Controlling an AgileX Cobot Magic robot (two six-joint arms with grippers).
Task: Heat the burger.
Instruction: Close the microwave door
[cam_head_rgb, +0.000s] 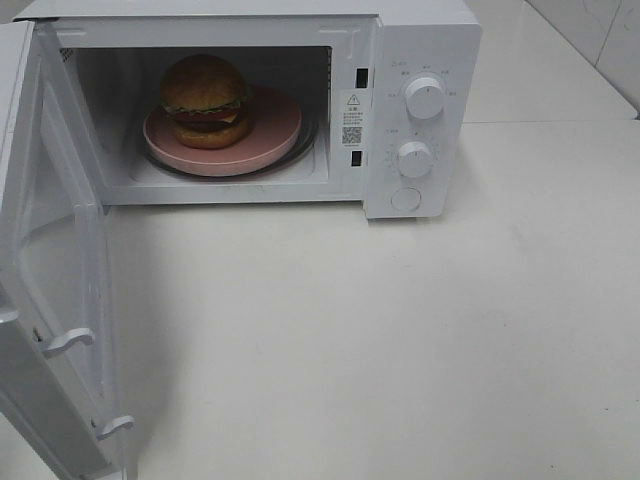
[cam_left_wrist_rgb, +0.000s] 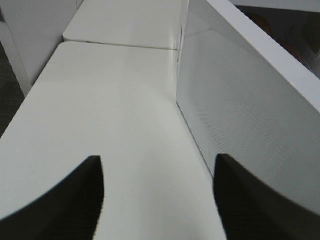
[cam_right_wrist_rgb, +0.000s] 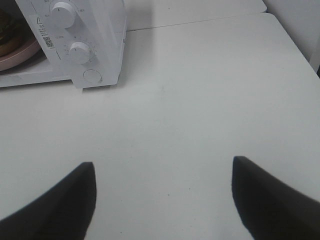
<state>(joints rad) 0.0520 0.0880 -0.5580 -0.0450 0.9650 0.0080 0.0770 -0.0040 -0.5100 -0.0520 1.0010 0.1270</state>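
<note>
The burger (cam_head_rgb: 205, 100), with its golden-brown bun, lettuce and dark patty, sits on a pink plate (cam_head_rgb: 272, 135) inside the white microwave (cam_head_rgb: 420, 40). The microwave door (cam_head_rgb: 60, 250) stands swung wide open to the left. Neither gripper shows in the high view. In the left wrist view my left gripper (cam_left_wrist_rgb: 157, 200) is open with nothing between its fingers, just beside the outer face of the door (cam_left_wrist_rgb: 240, 110). My right gripper (cam_right_wrist_rgb: 162, 200) is open over the bare table, well back from the microwave's front (cam_right_wrist_rgb: 100, 30).
The control panel carries two round knobs (cam_head_rgb: 424, 98) (cam_head_rgb: 414, 158) and a round button (cam_head_rgb: 405, 198) below them. White tabletop (cam_head_rgb: 380, 340) stretches in front of the oven. A seam between table sections (cam_left_wrist_rgb: 120, 45) runs behind the door.
</note>
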